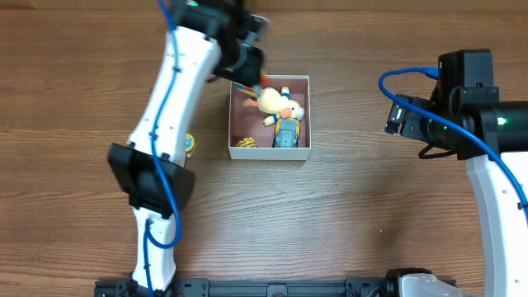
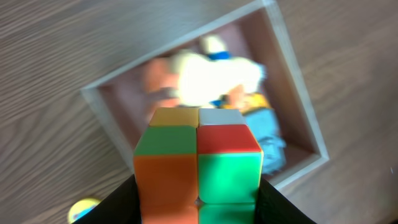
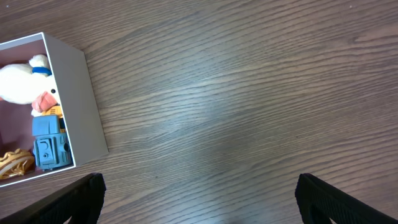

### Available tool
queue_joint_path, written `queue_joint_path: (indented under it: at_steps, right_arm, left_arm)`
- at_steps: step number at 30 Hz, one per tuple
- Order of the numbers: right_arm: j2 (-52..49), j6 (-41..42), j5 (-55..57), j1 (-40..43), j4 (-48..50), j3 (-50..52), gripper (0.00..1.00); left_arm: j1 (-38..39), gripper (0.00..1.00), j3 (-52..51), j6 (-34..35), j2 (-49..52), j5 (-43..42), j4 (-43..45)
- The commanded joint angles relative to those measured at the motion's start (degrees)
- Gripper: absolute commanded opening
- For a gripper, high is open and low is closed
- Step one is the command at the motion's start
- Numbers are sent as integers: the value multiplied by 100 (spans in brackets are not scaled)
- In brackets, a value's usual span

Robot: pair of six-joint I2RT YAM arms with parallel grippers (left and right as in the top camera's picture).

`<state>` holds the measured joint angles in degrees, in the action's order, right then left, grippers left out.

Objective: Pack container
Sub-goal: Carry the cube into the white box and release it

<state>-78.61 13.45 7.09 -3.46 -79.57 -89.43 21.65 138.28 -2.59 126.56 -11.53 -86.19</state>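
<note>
Your left gripper [image 2: 198, 196] is clenched on a multi-coloured plastic puzzle cube [image 2: 198, 155], its dark fingers [image 2: 118, 205] pressing two opposite faces; that side grip leaves the underside free, so the cube can probably be set down flat. You hold it in the air over the far-left corner of the container [image 1: 269, 153], a square shallow open-top box with thin white walls and a mauve-pink inside, which sits mid-desk, a little toward the back. The space by the middle of the left wall looks the likeliest free spot; a cream plush toy [image 1: 275, 101] fills the middle, a blue toy [image 1: 286, 134] lies by the near wall, and a small yellow piece [image 1: 245, 144] takes the near-left corner. The container opens straight up, its walls parallel to the edges of the brown wood-grain desk [image 1: 371, 214]; being square, it has no long axis. Your right gripper [image 3: 199, 186] hangs released, jaws wide, well apart to the right, out of the way.
</note>
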Motion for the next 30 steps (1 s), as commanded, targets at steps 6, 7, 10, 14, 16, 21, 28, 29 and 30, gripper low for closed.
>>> queue_joint_path:
  at_steps: [6,7,10,14,16,21,28,29,30]
  right_arm:
    - [4,-17,81,4,22,-9,100]
    - [4,-17,81,4,22,-9,100]
    - [4,-17,81,4,22,-9,100]
    - [4,-20,81,4,22,-9,100]
    - [4,-17,81,4,22,-9,100]
    - [4,-17,81,4,22,-9,100]
    - [4,-17,81,4,22,-9,100]
    - [4,-17,81,4,22,-9,100]
    - [4,-17,81,4,22,-9,100]
  left_arm:
    - [560,48,11,-306,-33,966,-348]
    - [560,48,-35,-306,-33,968,-424]
    - [516,49,-164,-293,-33,962,-592]
    - [501,50,-407,-164,-33,955,-590]
    - [509,50,-544,-168,-33,892,-590]
    - [616,48,-1056,-48,-33,850,-380]
    - [619,49,-1749,216,-33,739,42]
    - [619,50,-1814,216,-33,710,94]
    - [619,51,-1882,219,-33,699,149]
